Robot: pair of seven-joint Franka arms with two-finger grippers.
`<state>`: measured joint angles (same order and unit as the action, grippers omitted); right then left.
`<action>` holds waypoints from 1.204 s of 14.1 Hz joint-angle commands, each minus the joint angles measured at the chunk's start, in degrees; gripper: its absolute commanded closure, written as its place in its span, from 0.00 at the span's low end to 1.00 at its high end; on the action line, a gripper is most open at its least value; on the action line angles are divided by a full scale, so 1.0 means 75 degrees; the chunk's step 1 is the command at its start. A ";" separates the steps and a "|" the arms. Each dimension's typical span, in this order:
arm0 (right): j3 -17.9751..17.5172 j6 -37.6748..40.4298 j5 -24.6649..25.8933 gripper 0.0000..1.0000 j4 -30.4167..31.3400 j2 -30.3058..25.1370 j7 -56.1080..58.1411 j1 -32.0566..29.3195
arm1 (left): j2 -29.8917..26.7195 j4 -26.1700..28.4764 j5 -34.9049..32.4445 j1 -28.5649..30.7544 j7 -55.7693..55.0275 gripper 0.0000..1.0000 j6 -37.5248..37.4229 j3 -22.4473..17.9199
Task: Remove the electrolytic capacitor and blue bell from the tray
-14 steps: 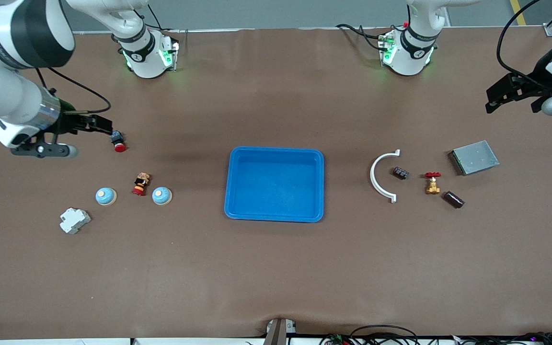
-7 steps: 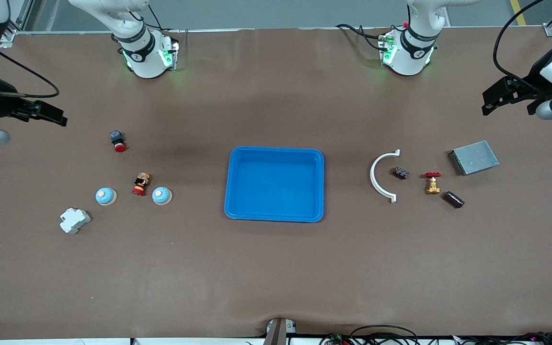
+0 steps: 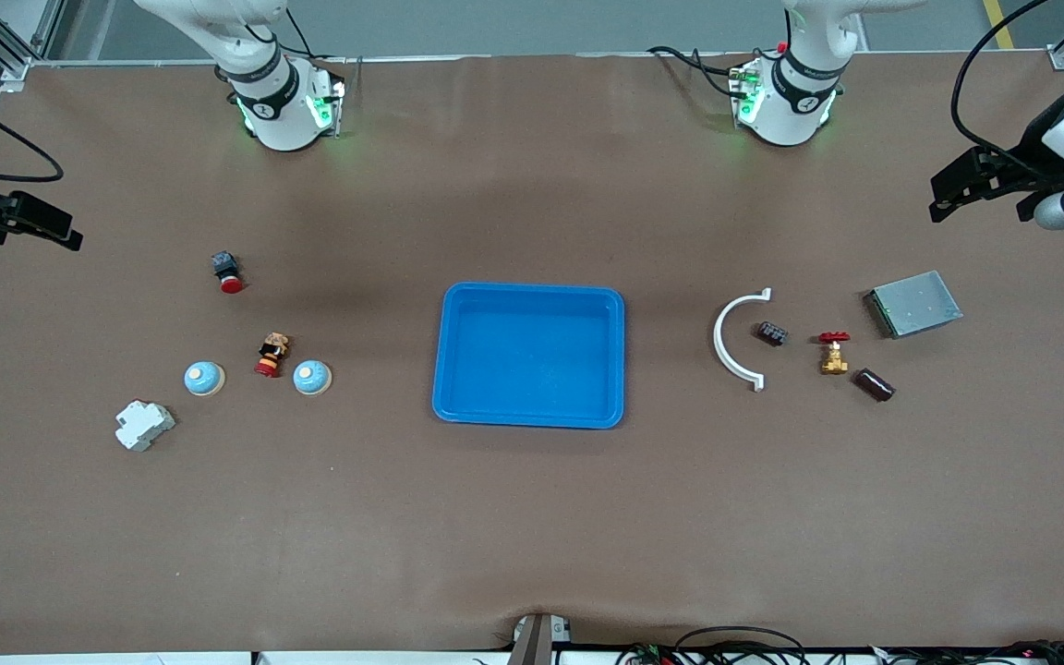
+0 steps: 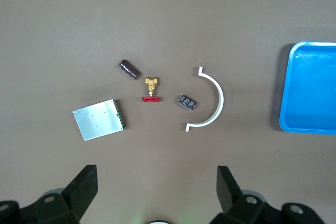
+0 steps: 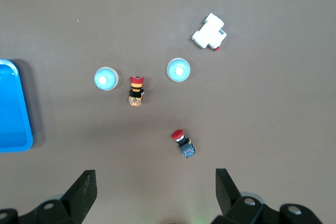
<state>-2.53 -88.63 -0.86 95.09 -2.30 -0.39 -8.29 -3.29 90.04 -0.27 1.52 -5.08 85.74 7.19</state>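
Right gripper (image 3: 29,222) withdrawn to table edge, empty.

A tray (image 3: 446,351) sits mid-surface (image 3: 532,517). Toward the right arm's end lie 2 bells (image 3: 204,378) (image 3: 311,377), a figure (image 3: 271,356) between them. Toward the left arm's end, probably a capacitor (image 3: 874,384) lies beside a valve (image 3: 833,353).

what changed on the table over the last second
The right gripper pulled away from the blue toy figure with the red end, swinging out toward the table's edge at its own end, empty and open. The left gripper barely shifted and waits open above its end. The blue tray, both bells and the capacitor stayed put.
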 commanded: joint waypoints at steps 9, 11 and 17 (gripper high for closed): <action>-0.0131 0.0064 0.0079 0.00 0.0363 -0.0560 -0.0077 -0.0172 | 0.0029 -0.0239 0.0060 0.0066 -0.0002 0.00 -0.0135 0.0002; -0.0143 0.0041 0.0079 0.00 0.0399 -0.0549 -0.0077 -0.0161 | 0.0029 -0.0263 0.0037 0.0078 0.0045 0.00 -0.0135 -0.0033; -0.0155 0.0052 0.0067 0.00 0.0399 -0.0537 -0.0077 -0.0160 | 0.0029 -0.0310 0.0037 0.0090 0.0069 0.00 -0.0146 -0.0057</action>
<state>-2.69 -88.03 -0.86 96.84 -4.93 -0.50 -8.38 -3.29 88.92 -0.27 1.84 -5.10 85.74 6.74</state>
